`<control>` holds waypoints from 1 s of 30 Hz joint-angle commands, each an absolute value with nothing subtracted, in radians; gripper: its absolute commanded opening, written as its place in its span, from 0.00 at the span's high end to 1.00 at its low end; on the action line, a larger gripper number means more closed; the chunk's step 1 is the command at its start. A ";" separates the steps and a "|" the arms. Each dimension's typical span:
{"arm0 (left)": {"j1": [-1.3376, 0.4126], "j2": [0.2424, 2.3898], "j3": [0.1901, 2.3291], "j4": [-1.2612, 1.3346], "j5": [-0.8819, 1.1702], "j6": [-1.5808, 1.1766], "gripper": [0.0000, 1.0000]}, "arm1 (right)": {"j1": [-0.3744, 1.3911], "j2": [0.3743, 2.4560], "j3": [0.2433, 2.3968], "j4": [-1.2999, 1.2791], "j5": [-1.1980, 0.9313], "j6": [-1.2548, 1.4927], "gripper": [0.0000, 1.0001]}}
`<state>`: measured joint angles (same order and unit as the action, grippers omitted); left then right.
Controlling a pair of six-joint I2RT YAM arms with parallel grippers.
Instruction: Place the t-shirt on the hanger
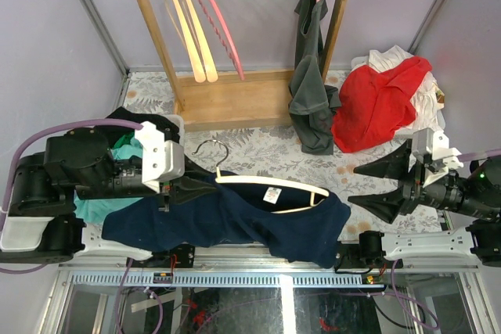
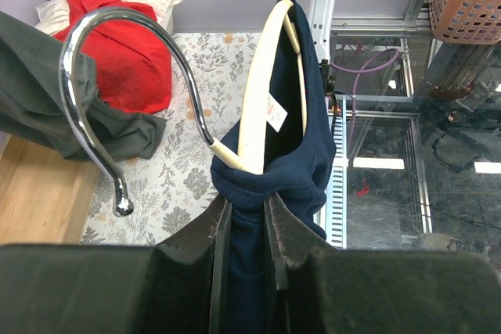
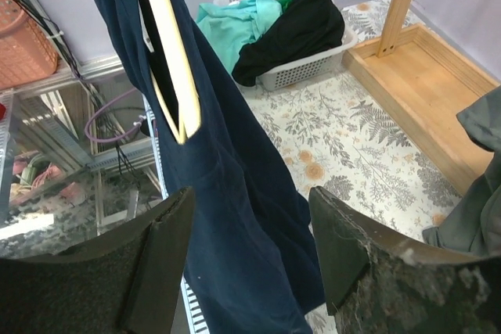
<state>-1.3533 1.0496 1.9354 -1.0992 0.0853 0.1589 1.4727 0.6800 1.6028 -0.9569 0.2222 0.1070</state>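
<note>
The navy t-shirt point(image 1: 235, 224) drapes over the cream hanger point(image 1: 270, 185), with its white label showing in the neck opening. The hanger's metal hook point(image 1: 213, 150) points to the far side. My left gripper point(image 1: 182, 192) is shut on the bunched shirt collar; the fabric point(image 2: 250, 193) fills the gap between the fingers at the left gripper point(image 2: 246, 209). My right gripper point(image 1: 368, 185) is open, just right of the shirt's shoulder end. In the right wrist view the shirt point(image 3: 235, 185) hangs in front of the open right gripper point(image 3: 249, 193), with the hanger end point(image 3: 168, 44) above.
A wooden rack point(image 1: 235, 99) stands at the back with light-wood hangers point(image 1: 188, 29), a pink hanger point(image 1: 219, 21) and a grey-green top point(image 1: 309, 76). A red garment point(image 1: 376, 107) lies on white cloth at right. A white basket point(image 3: 297, 72) with teal and black clothes is at left.
</note>
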 commanded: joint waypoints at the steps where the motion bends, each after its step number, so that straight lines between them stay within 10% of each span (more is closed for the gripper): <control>1: -1.349 1.026 1.929 -1.027 0.078 0.135 1.00 | 1.474 0.691 1.567 -0.939 0.190 0.120 0.31; 11: -1.350 1.049 1.939 -1.021 0.103 0.140 1.00 | 1.474 0.776 1.560 -0.898 0.118 0.065 0.39; 19: -1.349 1.042 1.934 -1.012 0.116 0.141 1.00 | 1.474 0.796 1.554 -0.888 0.081 0.060 0.77; 30: -1.349 1.078 1.912 -0.989 0.158 0.147 1.00 | 1.474 0.832 1.588 -0.861 0.054 0.036 0.65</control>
